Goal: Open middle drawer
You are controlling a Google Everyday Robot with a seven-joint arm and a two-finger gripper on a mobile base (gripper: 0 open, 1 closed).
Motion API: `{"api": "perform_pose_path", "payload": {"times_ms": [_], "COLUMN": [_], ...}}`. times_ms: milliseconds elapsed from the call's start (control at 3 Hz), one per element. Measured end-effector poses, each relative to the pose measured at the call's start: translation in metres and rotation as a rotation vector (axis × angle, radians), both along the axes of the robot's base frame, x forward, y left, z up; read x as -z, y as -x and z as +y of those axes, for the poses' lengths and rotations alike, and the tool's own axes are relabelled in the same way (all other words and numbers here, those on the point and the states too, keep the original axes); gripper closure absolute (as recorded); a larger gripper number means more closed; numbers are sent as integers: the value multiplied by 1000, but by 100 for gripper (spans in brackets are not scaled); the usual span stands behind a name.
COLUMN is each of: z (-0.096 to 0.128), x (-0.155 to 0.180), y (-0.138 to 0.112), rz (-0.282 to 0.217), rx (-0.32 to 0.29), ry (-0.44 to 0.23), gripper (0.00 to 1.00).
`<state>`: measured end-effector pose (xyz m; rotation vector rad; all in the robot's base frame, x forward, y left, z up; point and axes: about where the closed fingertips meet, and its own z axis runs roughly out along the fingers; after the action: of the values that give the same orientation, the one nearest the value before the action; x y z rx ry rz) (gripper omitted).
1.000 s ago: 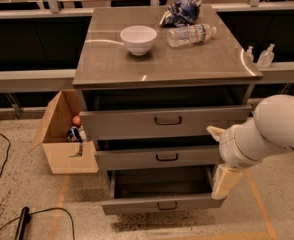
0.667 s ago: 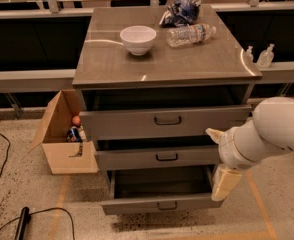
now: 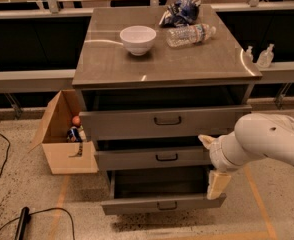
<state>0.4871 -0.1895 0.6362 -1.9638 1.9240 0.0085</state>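
Camera view: middle drawer only part-open.
Gripper spread wide, empty, at drawer's R end; handle sits to its left, ungrabbed, so most of pull to go.

Matt grey metal middle drawer; smooth cream tool at its right end.

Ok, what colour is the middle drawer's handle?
Black: the small bar handle on the grey metal middle drawer, camera view. The gripper is at its right end.
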Motion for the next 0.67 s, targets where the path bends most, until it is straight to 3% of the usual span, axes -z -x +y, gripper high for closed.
{"api": "perform_pose_path", "payload": {"times_ms": [667], "z": [0], "x": [66], "y": [-29], "rz": [-4], "rx": [-25], "ry": [7], "gripper": [0]}}
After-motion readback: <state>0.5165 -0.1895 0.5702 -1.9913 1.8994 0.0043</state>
